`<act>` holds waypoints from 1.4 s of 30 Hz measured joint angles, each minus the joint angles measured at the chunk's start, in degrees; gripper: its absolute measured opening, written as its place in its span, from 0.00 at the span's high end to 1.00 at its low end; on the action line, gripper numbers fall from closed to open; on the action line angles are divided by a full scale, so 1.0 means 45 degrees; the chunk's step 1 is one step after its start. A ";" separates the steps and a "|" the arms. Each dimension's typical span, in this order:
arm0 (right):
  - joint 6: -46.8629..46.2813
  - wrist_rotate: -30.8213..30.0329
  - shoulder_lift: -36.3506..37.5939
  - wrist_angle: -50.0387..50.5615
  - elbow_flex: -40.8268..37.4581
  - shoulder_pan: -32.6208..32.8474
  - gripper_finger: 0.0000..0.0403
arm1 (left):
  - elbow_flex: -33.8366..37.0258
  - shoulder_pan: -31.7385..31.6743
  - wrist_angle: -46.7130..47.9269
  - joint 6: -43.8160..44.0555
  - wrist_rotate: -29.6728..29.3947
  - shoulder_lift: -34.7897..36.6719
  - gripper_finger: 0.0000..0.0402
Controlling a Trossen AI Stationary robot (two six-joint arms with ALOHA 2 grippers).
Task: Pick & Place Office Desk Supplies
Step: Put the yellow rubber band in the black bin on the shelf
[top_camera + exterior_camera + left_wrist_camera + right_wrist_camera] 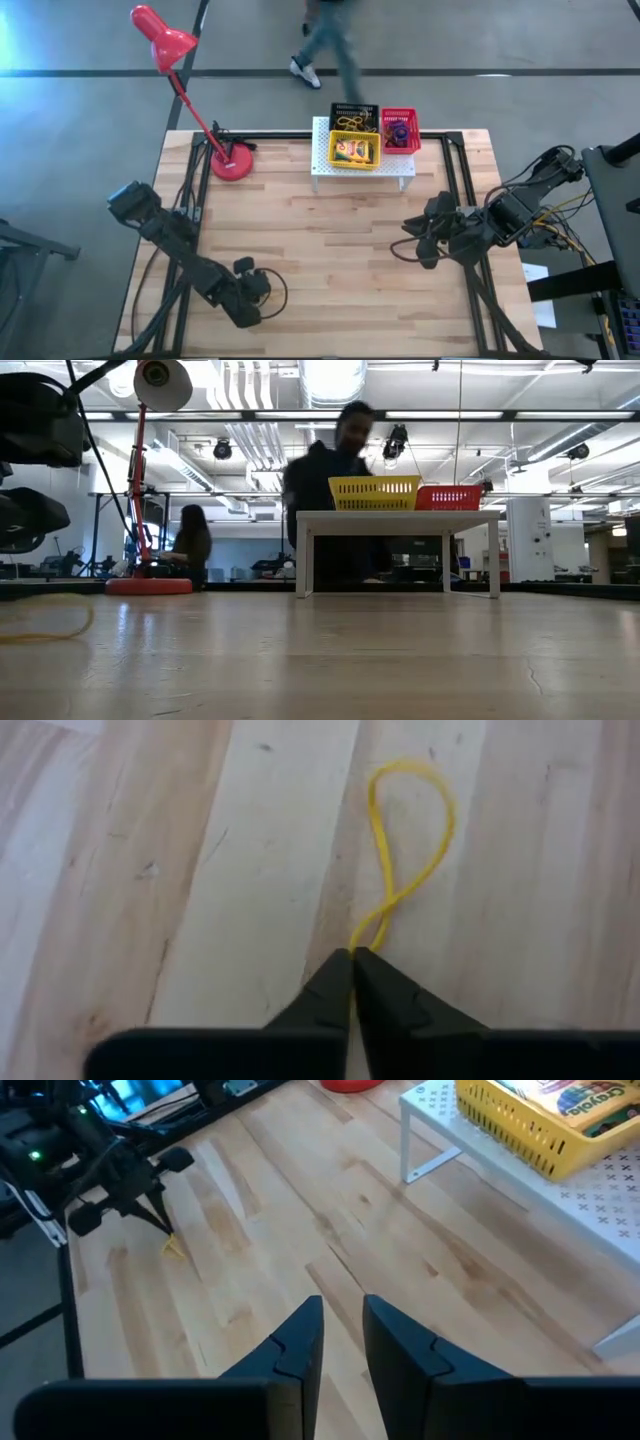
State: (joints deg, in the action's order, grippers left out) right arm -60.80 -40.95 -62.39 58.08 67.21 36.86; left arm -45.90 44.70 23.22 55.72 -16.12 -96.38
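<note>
At lower left of the worktop [330,250] our left gripper [352,958] pinches the yellow rubber band [410,830] with jaws pressed together, so we should lift slowly; right gripper [342,1320], slightly parted, waits empty.

I'm seeing my left hand [352,956] pinching one end of a thin yellow rubber band [410,840], fingers meeting tip to tip, the twisted loop lying flat on the pale wooden worktop [180,870]
</note>
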 joint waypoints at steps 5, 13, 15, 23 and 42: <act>0.0197 -0.0014 0.0014 0.0000 -0.0021 0.0000 0.81 | -0.0016 -0.0060 -0.0026 0.0988 0.0635 0.0254 0.99; 0.0433 -0.0041 0.0002 -0.0009 0.0029 0.0005 0.84 | -0.1271 -0.0770 0.0872 0.1988 0.0269 0.2609 1.00; 0.0354 -0.0306 -0.0020 -0.0064 0.0012 0.0040 0.85 | -0.1790 -0.1355 0.1094 0.1784 -0.0160 0.3240 1.00; 0.0974 -0.2946 -0.0020 -0.2600 -0.0323 0.0843 0.86 | -0.4793 -0.5951 0.1158 -0.3452 0.0220 0.3439 1.00; 0.1022 -0.5768 0.1558 -0.2559 -0.0032 0.1336 0.87 | -1.2254 -1.5258 -0.0258 -1.1718 0.6518 -0.1897 1.00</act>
State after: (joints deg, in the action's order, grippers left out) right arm -56.21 -66.91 -55.38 46.57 67.07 42.87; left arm -101.04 -23.97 22.06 2.99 13.21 -104.92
